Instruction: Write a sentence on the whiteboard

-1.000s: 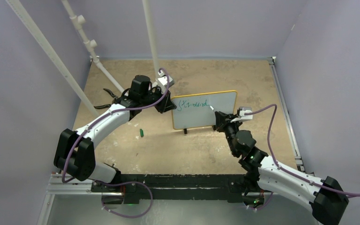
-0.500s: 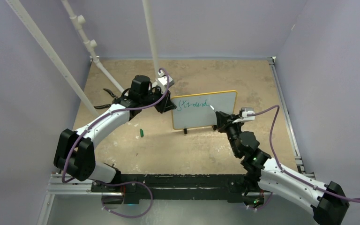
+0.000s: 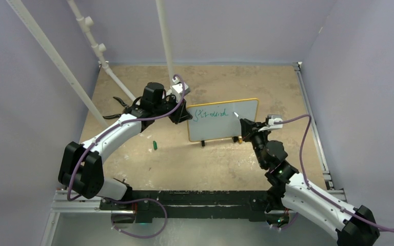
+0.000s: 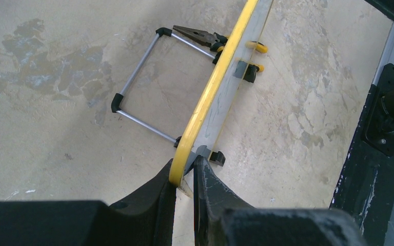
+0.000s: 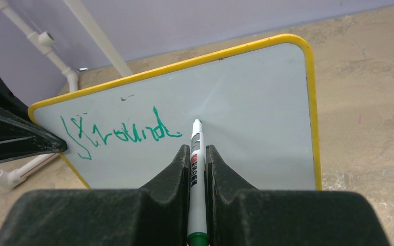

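Right wrist view: right end effector (image 5: 197, 149) closed tight on a marker (image 5: 196, 134). Its tip lies ahead, at the whiteboard (image 5: 256, 113) face, just right of the green sentence (image 5: 120, 133); contact not determinable.

Left wrist view alone shows the board edge-on. The left end effector (image 4: 185, 166) is nearly closed, pinching the yellow frame. Beyond it, a wire stand (image 4: 138, 82) rests on the bench (image 4: 41, 133).

The only writing is the sentence (image 5: 118, 134), one scrawled green line on the whiteboard (image 5: 256, 102), just left of and beyond the right gripper (image 5: 197, 148). It looks roughly like "Stround", though the letters are not sure. The marker (image 5: 196, 134) between that gripper's fingers bears a red label (image 5: 195, 157) whose print is too small to read.
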Tool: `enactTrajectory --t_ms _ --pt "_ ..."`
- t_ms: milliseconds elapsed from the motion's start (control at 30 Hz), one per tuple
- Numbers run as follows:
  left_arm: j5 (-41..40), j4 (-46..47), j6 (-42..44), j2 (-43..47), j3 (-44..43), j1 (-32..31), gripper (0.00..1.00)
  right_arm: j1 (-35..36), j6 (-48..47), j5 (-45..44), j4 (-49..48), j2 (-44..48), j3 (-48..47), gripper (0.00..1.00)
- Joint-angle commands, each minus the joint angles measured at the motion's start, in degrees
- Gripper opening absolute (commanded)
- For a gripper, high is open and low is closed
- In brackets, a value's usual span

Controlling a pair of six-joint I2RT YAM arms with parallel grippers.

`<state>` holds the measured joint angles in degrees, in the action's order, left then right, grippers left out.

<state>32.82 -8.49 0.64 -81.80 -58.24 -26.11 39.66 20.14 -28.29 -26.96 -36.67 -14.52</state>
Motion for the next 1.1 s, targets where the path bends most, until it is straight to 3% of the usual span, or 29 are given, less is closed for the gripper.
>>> enactTrajectory --t_ms 0,367,1067 --pt "-5.8 -0.9 1.8 1.3 -1.2 1.1 0.00 -0.5 -1.3 1.3 -0.7 1.6 -0.7 0.00" --pt "-5.6 -1.0 1.6 0.9 -1.3 1.1 0.00 -0.6 -3.2 5.4 -1.9 0.4 -1.2 0.00" --pt "-5.6 -1.2 1.9 0.1 -1.5 1.1 0.00 -0.6 -1.5 1.4 -1.7 -3.1 -1.6 0.00"
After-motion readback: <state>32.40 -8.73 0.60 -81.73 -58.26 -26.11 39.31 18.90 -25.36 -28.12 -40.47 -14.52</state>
